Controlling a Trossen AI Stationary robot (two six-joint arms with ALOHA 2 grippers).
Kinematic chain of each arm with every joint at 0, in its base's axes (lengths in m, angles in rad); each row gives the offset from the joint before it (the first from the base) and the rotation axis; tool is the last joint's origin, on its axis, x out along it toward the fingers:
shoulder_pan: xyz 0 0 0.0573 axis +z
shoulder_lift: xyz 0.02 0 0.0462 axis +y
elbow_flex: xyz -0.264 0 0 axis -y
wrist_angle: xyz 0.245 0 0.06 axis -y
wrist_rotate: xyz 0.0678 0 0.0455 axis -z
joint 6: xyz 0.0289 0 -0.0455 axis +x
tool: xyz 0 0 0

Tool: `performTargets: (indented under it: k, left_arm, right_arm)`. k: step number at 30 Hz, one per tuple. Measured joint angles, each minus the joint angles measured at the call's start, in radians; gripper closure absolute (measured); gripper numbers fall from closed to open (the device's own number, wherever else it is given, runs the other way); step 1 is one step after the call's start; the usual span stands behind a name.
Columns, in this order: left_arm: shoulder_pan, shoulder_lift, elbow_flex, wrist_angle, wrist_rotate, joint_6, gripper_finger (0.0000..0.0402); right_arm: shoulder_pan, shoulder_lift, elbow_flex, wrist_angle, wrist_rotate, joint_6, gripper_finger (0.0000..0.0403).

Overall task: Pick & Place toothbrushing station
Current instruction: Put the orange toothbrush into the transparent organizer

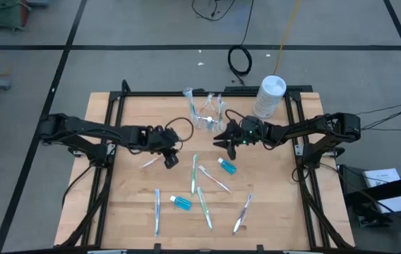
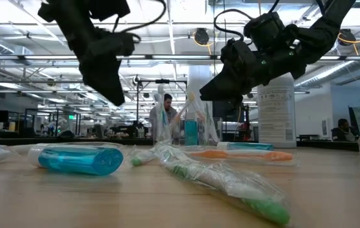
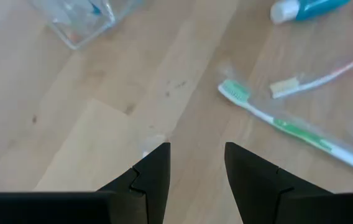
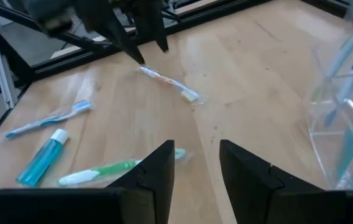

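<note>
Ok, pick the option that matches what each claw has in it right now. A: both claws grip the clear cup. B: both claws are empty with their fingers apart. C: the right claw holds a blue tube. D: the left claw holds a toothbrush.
B: the left claw and the right claw each show bare wooden table between parted fingers, with nothing held.

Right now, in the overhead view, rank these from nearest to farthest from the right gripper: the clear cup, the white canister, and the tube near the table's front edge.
From the right gripper:
1. Clear cup, just behind it.
2. White canister, back right corner.
3. Front tube, toward the front edge.
</note>
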Motion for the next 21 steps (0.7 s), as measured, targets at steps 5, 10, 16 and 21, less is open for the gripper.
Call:
performTargets:
  k: [5,10,16,21]
  left_arm:
    - [-0.013,0.105,0.0,-0.032,-0.006,0.0,0.0243]
    - [-0.003,0.191,0.0,-0.122,0.004,0.0,0.0243]
    - [0.027,0.2,-0.001,-0.164,-0.051,0.001,0.0243]
    - [0.041,0.191,-0.001,-0.152,-0.065,-0.011,0.0243]
  right_arm:
    - [-0.002,0.0,0.0,0.006,0.001,-0.001,0.0285]
    - [-0.003,0.0,0.0,0.007,0.001,-0.004,0.0285]
    - [-0.003,0.0,0.0,0.008,0.001,-0.031,0.0285]
    - [-0.003,0.0,0.0,0.013,0.001,-0.052,0.0284]
